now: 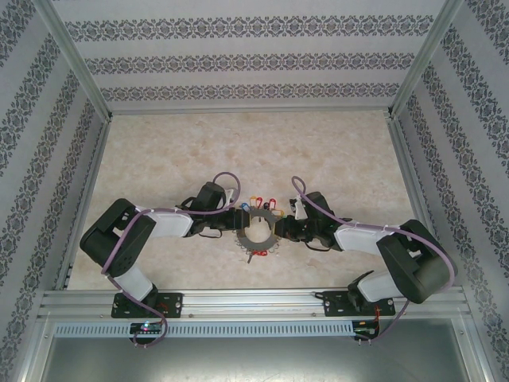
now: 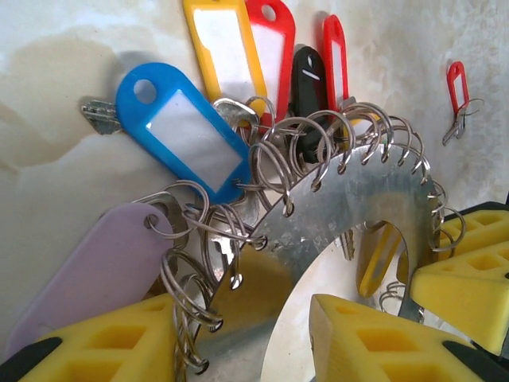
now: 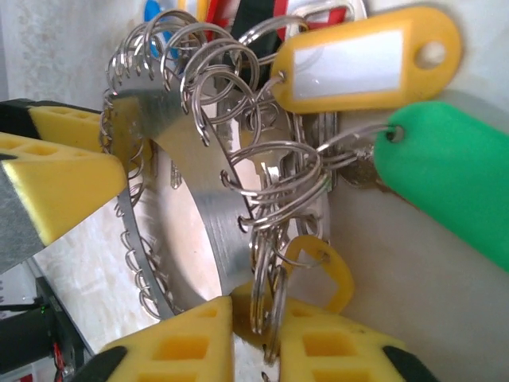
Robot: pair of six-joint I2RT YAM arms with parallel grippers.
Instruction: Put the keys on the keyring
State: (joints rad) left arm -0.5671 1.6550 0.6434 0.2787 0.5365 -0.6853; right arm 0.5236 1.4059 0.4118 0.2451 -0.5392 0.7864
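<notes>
The keyring [image 1: 258, 232], a flat grey metal ring fringed with split rings and coloured tags, lies between both arms. My left gripper [image 2: 242, 334] stands open astride its band [image 2: 350, 207]: one yellow finger [image 2: 103, 342] is outside among the split rings, the other [image 2: 374, 342] is in the ring's hole. My right gripper [image 3: 254, 342] is closing on a bunch of split rings [image 3: 266, 306] at the ring's edge, where a small yellow tag loop [image 3: 322, 270] hangs. A red-tagged key [image 2: 457, 91] lies loose on the table, apart from the ring.
Blue [image 2: 179, 131], lilac [image 2: 87, 270], yellow [image 3: 366, 60] and green [image 3: 453, 171] tags fan out round the ring. The marbled table [image 1: 334, 151] stretches to the patterned back and side walls. A metal rail [image 1: 254, 301] runs along the near edge.
</notes>
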